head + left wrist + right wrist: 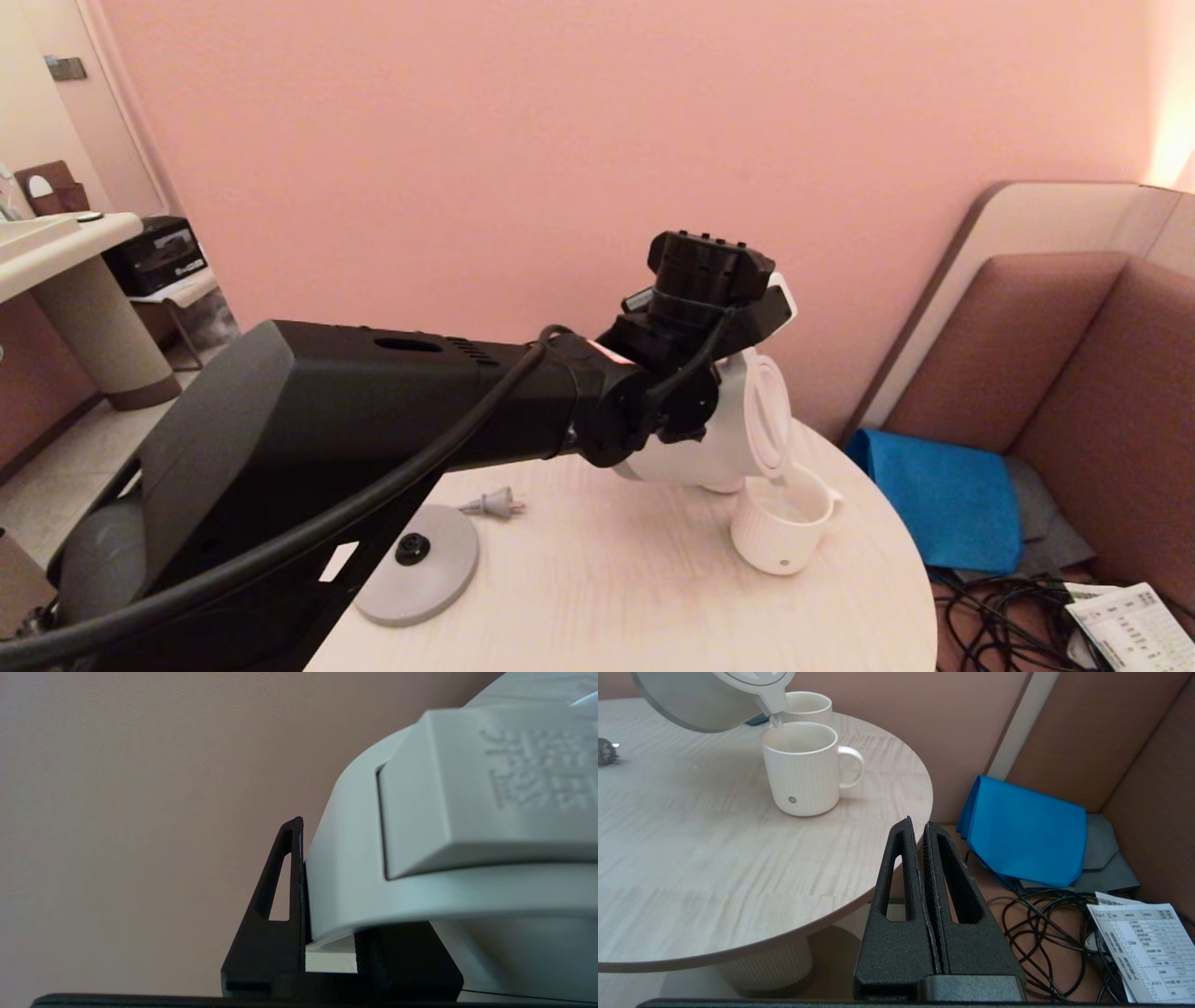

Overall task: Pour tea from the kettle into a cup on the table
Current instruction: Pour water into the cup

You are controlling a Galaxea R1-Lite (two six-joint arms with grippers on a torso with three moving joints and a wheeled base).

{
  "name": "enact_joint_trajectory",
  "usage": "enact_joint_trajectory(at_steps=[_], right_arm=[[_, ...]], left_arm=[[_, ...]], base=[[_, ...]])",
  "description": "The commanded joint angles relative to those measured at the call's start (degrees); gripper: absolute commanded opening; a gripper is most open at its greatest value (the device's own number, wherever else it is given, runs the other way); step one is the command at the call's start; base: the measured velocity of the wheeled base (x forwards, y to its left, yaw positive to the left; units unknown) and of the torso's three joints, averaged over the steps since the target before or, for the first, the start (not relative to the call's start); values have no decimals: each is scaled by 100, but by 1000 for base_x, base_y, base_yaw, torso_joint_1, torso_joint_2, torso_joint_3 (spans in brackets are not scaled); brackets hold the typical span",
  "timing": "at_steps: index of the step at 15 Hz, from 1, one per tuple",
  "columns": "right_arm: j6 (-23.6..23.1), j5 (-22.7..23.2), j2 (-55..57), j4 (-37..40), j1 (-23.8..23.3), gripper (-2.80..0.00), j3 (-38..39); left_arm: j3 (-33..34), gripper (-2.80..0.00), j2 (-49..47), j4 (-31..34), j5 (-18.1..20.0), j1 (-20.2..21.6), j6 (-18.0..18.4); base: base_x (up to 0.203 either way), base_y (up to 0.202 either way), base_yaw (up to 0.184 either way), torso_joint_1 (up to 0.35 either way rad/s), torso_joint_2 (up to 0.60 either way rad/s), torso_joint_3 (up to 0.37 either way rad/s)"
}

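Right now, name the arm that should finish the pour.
Left. The left gripper already clamps the kettle handle, its spout tipped over the cup. The right gripper hangs shut off the table edge.

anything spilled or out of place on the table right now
Nothing stands out. The left gripper holds the kettle tipped, its stream landing inside the cup. The table around the cup looks dry. The right gripper sits shut beyond the table's edge.

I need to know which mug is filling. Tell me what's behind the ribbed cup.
Behind the cup stands a plain white cup. The tilted kettle, held by the left gripper, hides its left part; its contents cannot be seen.
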State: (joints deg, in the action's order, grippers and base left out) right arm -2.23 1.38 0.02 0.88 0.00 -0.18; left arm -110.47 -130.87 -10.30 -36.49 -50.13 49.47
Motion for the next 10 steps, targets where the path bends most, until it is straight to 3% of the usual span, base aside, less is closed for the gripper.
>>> enact_joint_trajectory(at_steps=[1, 10], right_arm=[[-5, 3, -2, 0, 0, -280, 1], [-5, 3, -2, 0, 0, -280, 1]], left_arm=[[-1, -280, 0, -7, -68, -6, 35], [-1, -280, -9, -16, -104, -15, 168]], base=[[0, 0, 0, 0, 0, 0], [0, 0, 0, 0, 0, 0]])
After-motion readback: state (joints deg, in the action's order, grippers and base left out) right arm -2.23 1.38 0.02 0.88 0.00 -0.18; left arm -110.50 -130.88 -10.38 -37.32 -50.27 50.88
